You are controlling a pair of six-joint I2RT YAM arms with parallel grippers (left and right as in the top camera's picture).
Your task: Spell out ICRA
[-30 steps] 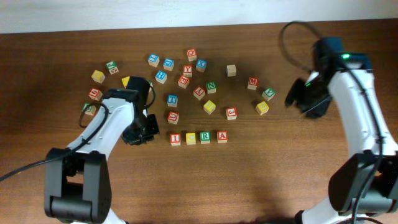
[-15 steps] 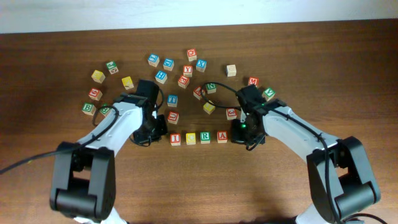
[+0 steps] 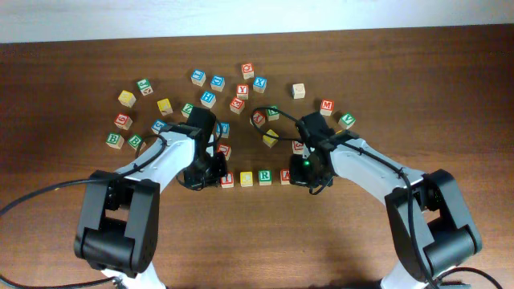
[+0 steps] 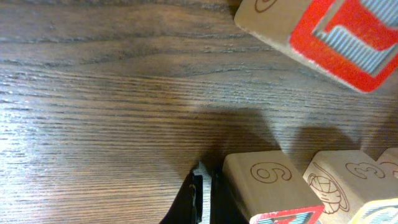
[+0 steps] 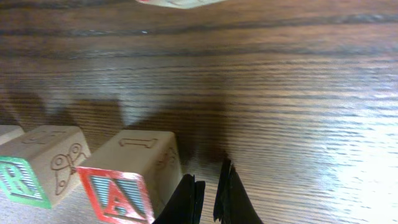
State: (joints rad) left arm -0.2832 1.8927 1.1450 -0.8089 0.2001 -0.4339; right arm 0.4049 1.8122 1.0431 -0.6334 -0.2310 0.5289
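Observation:
Four cubes stand in a row near the table's middle: red I (image 3: 227,181), yellow C (image 3: 246,178), green R (image 3: 264,177) and red A (image 3: 286,175). My left gripper (image 3: 210,175) rests low on the table against the left end of the row. In the left wrist view its shut tips (image 4: 202,198) sit beside the I cube (image 4: 264,183), with the C cube (image 4: 339,177) behind it. At the right end of the row is my right gripper (image 3: 302,172). Its tips (image 5: 208,198) are shut and hold nothing, right beside the A cube (image 5: 124,180). The R cube (image 5: 31,168) follows.
Several loose letter cubes lie scattered behind the row, among them a blue one (image 3: 208,98), a yellow one (image 3: 271,138), a plain wooden one (image 3: 299,91) and a red M (image 3: 327,105). More cubes sit at the left (image 3: 126,98). A red-lettered cube (image 4: 329,31) lies just beyond the left gripper.
The right arm swung in from the far right to the A end of the row. The left gripper slid right to the I end. Both grippers closed.

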